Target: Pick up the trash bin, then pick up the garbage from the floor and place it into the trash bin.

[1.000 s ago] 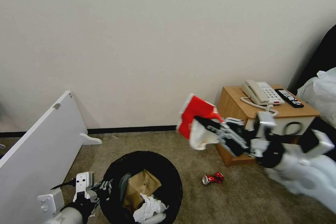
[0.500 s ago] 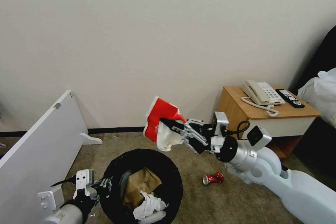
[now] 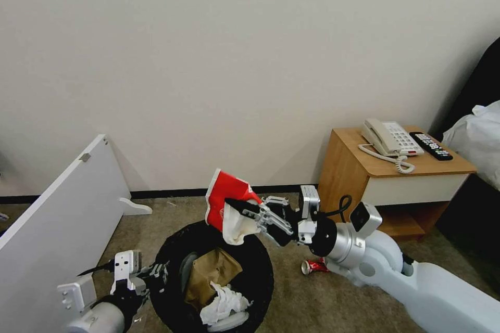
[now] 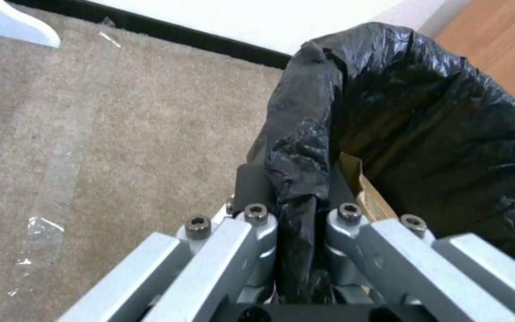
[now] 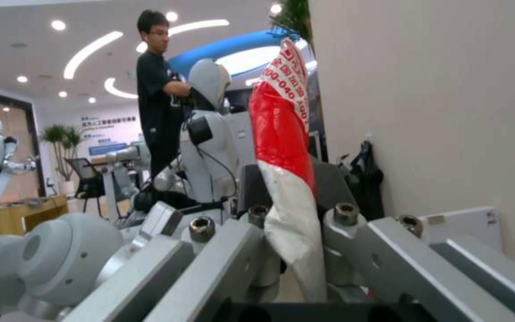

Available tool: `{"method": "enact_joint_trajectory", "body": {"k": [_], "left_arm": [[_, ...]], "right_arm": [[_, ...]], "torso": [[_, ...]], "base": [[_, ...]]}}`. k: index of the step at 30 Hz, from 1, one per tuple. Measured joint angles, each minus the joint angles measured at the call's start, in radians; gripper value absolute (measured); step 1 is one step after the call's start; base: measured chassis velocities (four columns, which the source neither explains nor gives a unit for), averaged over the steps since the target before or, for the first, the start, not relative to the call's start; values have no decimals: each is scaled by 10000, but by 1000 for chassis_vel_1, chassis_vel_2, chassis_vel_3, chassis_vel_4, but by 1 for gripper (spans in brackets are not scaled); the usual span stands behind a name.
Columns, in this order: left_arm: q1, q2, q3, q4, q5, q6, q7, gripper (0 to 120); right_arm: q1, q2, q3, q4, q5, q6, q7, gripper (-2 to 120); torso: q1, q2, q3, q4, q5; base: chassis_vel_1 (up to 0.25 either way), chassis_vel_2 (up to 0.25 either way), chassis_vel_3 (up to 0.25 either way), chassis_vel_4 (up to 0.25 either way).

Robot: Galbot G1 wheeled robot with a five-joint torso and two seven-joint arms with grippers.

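Trash bin [image 3: 172, 281], black-bag-lined, sits low in front of the robot, taken as landmark. Left gripper [image 4: 296, 210] is clamped on the folded bag at the bin's rim, on its left side; jaws pinch the plastic between them.

Inside the bin: a brown paper bag [image 3: 211, 273], crumpled white tissue [image 3: 224, 304], and something pale at the near edge that I cannot identify.

Right gripper [image 3: 245, 213] hangs above the bin's far-right rim, jaws clenched on the red-white snack packet [image 3: 224, 200]. The packet stands upright in the pinch, red half up, white half down at the fingers; its lower end is over the bin's opening, not yet inside.

On the floor [image 3: 312, 307], just right of the bin: a crushed red can [image 3: 313, 266], partly behind the right forearm.

Farther right of the bin: a wooden nightstand [image 3: 349, 177] with telephone [image 3: 389, 138] and remote [image 3: 431, 146]. Left of the bin: a white panel [image 3: 57, 223] leaning.

Progress, judged: bin in hand, several pieces deposited, packet pending release, can still to collect.
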Motion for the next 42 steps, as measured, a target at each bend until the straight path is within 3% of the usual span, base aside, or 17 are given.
{"method": "enact_joint_trajectory", "body": {"k": [5,10,14,18,21,29,32,42], "left_arm": [[-2,0,-3,0,-14,1,0,4],[-75,15,-37,0,-138,10,-47,4],[-86,17,-58,0,-302,36,-92,4],[-101,17,-78,0,-331,38,-99,4],[-132,30,-89,0,-414,45,-116,4],[-181,0,-86,0,-476,52,-128,4],[-187,11,-88,1,-477,54,-131,4],[-215,-19,-93,0,-489,54,-156,4]], "right_arm": [[-15,23,-145,-49,-126,74,83,4],[-58,27,-356,-83,-301,129,161,20],[-41,154,-613,-222,-523,202,235,41],[-50,143,-639,-224,-578,247,303,48],[-88,171,-704,-184,-636,297,436,67],[14,298,-880,-225,-631,297,458,93],[93,327,-932,-225,-602,294,465,99],[-69,273,-484,-84,-624,303,906,100]], "torso": [[0,0,0,2,0],[0,0,0,-1,0],[0,0,0,2,-1],[0,0,0,0,0],[0,0,0,0,0],[0,0,0,0,-1],[0,0,0,1,-1],[0,0,0,0,0]], "base": [[0,0,0,0],[0,0,0,0],[0,0,0,0],[0,0,0,0],[0,0,0,0],[0,0,0,0],[0,0,0,0],[0,0,0,0]]}}
